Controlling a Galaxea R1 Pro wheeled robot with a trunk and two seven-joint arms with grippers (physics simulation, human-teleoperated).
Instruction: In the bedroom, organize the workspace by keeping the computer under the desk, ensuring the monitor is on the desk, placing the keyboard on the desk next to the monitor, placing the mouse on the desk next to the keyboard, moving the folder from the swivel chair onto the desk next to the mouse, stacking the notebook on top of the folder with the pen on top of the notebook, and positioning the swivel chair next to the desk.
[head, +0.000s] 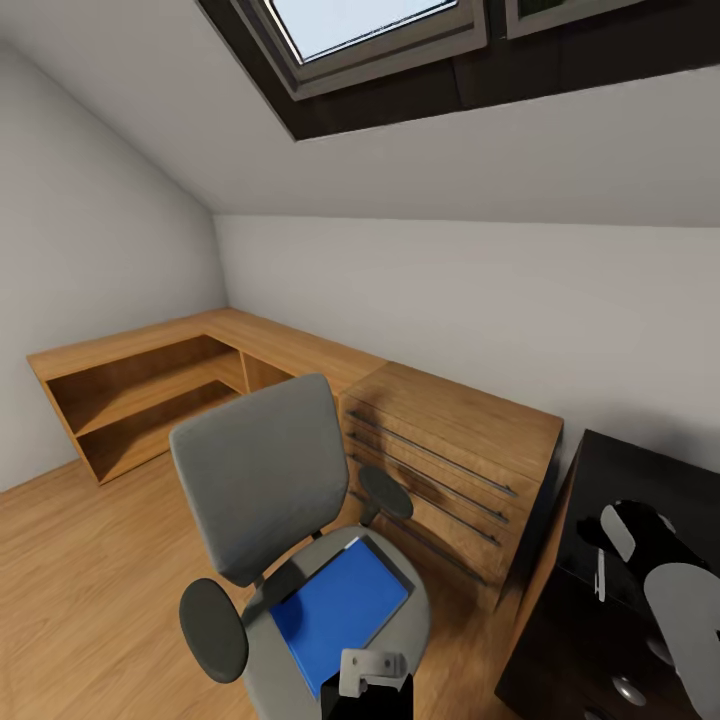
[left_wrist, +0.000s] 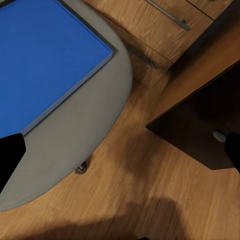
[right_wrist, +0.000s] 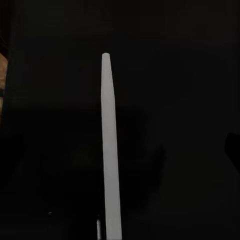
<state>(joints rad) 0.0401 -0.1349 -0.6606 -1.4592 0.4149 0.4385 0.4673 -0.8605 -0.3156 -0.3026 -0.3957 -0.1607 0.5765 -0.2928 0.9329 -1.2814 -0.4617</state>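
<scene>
The blue folder (head: 342, 608) lies flat on the seat of the grey swivel chair (head: 262, 472), which stands in front of the light-wood chest of drawers (head: 450, 455). The left end effector (head: 372, 668) hangs just above the near edge of the seat, beside the folder's near corner and apart from it; from where I stand I cannot tell whether its fingers are spread or closed. In the left wrist view the folder (left_wrist: 42, 55) sits close ahead on the grey seat, with wooden floor (left_wrist: 165, 200) below.

Over at the right, the right arm reaches out above the black desk (head: 600, 470). Its end effector (head: 640, 560) hovers over the dark top, and a thin white pen (head: 600, 575) lies flat just beside it. The right wrist view shows the pen (right_wrist: 111, 150) running straight out against the black surface, but whether the fingers are clamped on it I cannot tell.
</scene>
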